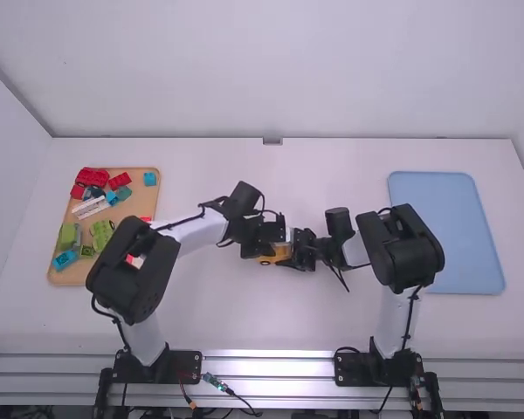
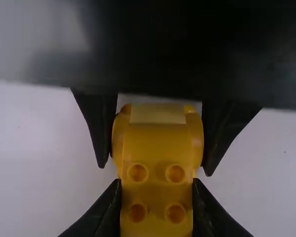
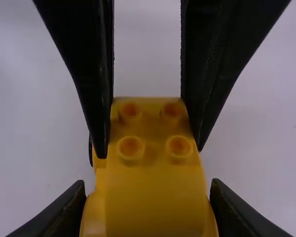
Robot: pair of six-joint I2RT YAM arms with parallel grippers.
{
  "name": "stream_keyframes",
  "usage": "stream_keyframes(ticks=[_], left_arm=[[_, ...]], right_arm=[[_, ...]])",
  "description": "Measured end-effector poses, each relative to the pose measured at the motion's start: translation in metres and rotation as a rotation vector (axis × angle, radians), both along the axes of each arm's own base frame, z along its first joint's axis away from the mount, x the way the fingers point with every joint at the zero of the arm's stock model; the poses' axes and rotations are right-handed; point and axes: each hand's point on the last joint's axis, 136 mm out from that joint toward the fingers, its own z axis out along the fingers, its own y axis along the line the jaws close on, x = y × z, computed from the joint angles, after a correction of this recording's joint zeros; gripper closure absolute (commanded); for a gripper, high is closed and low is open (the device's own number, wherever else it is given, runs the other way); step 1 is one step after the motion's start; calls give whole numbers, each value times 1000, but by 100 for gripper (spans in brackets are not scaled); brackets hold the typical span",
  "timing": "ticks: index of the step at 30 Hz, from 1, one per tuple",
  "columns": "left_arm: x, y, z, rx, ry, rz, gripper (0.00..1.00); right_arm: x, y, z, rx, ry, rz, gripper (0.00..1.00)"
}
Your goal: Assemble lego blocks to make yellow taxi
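Where it's gripped, yellow car (image 2: 157, 150), sides hidden

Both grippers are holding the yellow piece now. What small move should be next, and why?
Probably the left gripper should open a little, leaving the yellow piece to the right gripper. Both have their fingers closed on it, one toward each end, so the right may hold it alone.

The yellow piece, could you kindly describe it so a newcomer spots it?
Look over the white table, between the wooden tray and the blue tray. There both pairs of jaws clamp the studded yellow piece, its colour unlike the wooden tray's red, green and blue blocks.
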Motion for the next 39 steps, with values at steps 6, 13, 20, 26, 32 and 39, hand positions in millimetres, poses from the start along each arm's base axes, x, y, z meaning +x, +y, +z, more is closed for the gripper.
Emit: stream_keyframes(ticks=[6, 13, 20, 26, 32, 39], left_arm=[[1, -1, 0, 14, -11, 7, 98], [3, -3, 0, 7, -24, 6, 97], [3, -3, 0, 7, -24, 6, 86], [3, -3, 1, 6, -27, 6, 84], [3, -3, 1, 7, -27, 6, 78], [4, -3, 0, 7, -27, 10, 73]], right_arm=[[1, -1, 0, -1, 1, -4, 81], [2, -2, 0, 0, 0, -7, 80], [2, -2, 0, -1, 0, -8, 79], [2, -2, 0, -1, 0, -9, 78], [2, -2, 0, -2, -1, -11, 78], [2, -2, 0, -2, 1, -11, 78]])
